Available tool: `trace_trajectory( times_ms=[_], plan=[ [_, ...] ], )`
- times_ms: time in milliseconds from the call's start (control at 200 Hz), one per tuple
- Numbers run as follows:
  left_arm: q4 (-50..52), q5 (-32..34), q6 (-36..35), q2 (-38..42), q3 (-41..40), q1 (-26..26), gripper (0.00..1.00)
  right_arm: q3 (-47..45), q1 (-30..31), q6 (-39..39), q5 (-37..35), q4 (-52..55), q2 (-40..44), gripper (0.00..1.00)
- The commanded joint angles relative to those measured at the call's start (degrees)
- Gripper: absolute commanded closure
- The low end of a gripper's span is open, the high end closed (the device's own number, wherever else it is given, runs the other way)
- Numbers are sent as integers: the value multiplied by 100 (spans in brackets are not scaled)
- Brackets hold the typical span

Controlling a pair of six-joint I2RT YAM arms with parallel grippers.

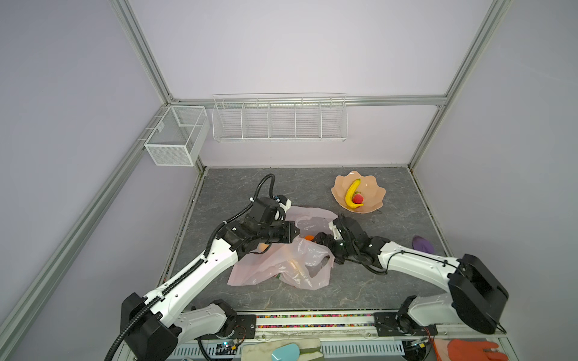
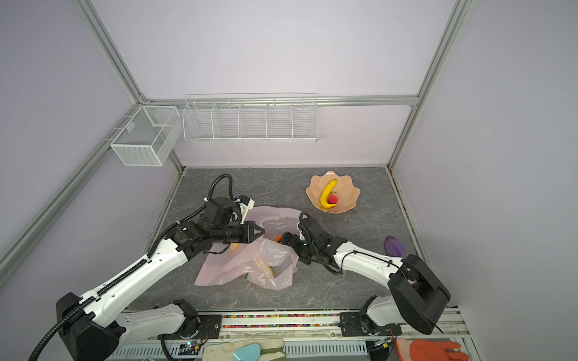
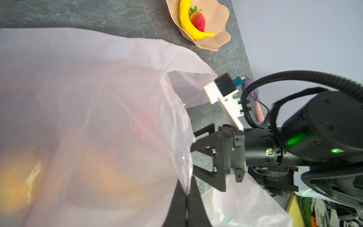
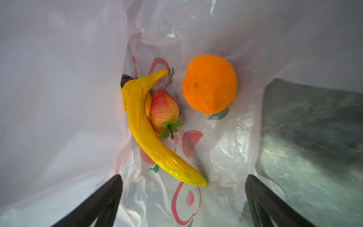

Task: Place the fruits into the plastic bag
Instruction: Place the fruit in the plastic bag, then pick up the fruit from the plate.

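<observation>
The pale pink plastic bag (image 1: 281, 265) (image 2: 250, 265) lies crumpled mid-table. My left gripper (image 3: 186, 194) (image 1: 295, 233) is shut on the bag's (image 3: 88, 118) rim and holds the mouth up. My right gripper (image 4: 183, 176) (image 1: 316, 239) reaches into that mouth, open, with nothing between its fingers. Inside the bag (image 4: 59, 98) lie a banana (image 4: 153, 137), a strawberry (image 4: 164, 110) and a tangerine (image 4: 209, 84). A yellow fruit (image 4: 125, 92) is half hidden behind the banana. Another banana (image 1: 352, 193) (image 3: 186, 21) and strawberry (image 1: 358, 198) (image 3: 198, 20) rest in the peach bowl (image 1: 375, 193) at the back right.
A purple object (image 1: 422, 245) lies near the right table edge. Two white wire baskets (image 1: 280, 120) (image 1: 176, 134) hang on the back and left walls. An orange glove (image 1: 469, 350) and a pale glove (image 1: 281, 345) lie below the table's front rail.
</observation>
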State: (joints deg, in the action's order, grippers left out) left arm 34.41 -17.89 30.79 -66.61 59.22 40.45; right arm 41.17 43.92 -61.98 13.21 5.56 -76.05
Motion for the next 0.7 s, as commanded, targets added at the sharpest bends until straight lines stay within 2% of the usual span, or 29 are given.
trace_trajectory(
  times_ms=[0,230,440,695],
  plan=[
    [-58,-51,-24,104,-60,-33,100,-29,-138,282,-679,1170,463,1],
    [-101,-110,-39,70,-34,-30,100,5,-417,489,-1179,2255,1223,4],
    [-93,-127,-73,8,10,-28,100,-8,-527,609,-1509,2730,1752,11],
    [-102,-140,-84,-16,42,-28,100,22,-711,891,-1913,3186,2329,11]
  ],
)
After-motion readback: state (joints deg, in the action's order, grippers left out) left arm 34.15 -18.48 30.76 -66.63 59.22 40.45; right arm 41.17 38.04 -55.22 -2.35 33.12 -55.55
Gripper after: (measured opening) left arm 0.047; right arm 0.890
